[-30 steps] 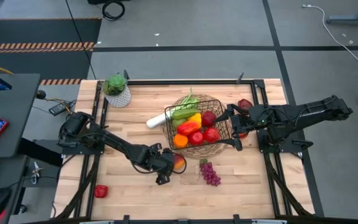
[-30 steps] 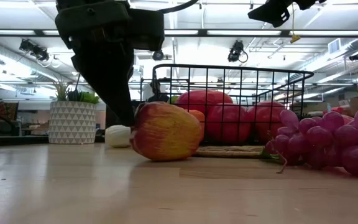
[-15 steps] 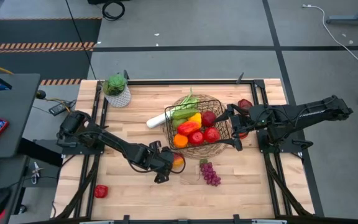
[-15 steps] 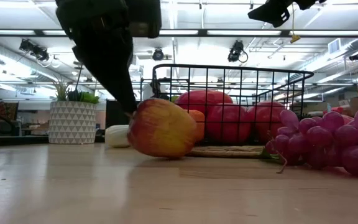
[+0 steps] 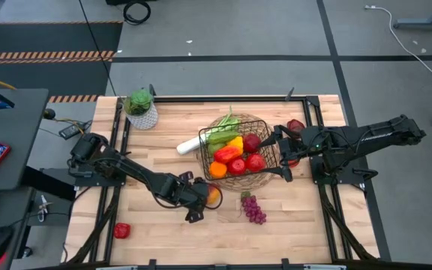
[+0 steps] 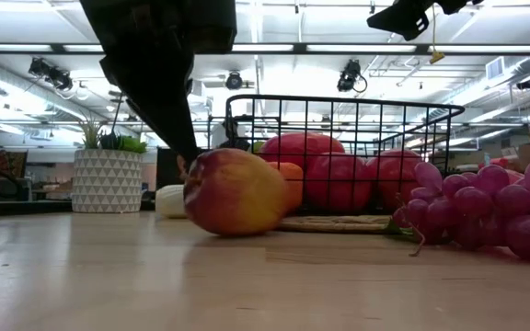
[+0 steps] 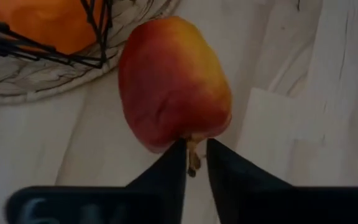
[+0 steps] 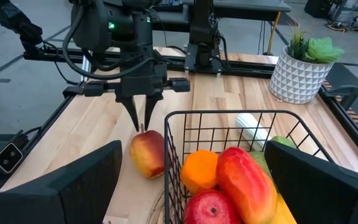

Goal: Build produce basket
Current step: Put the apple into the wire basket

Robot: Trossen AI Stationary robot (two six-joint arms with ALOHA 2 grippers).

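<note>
One apple (image 7: 174, 84) rolled slightly leftward, left claw (image 7: 195, 163) loosening around stem, right claw (image 8: 191, 186) wide apart.

Black jointed arms (image 5: 137, 174), apparently green-lit housing

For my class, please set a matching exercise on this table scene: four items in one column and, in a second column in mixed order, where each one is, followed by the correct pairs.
Items:
1. grapes
2. orange
3. potted plant
4. red-yellow apple

Places:
A. at the left gripper's fingertips, on the table just outside the basket
B. inside the basket
C. far left corner of the table
D. loose on the table, on the near side of the basket

Pairs: 1-D, 2-B, 3-C, 4-A
</note>
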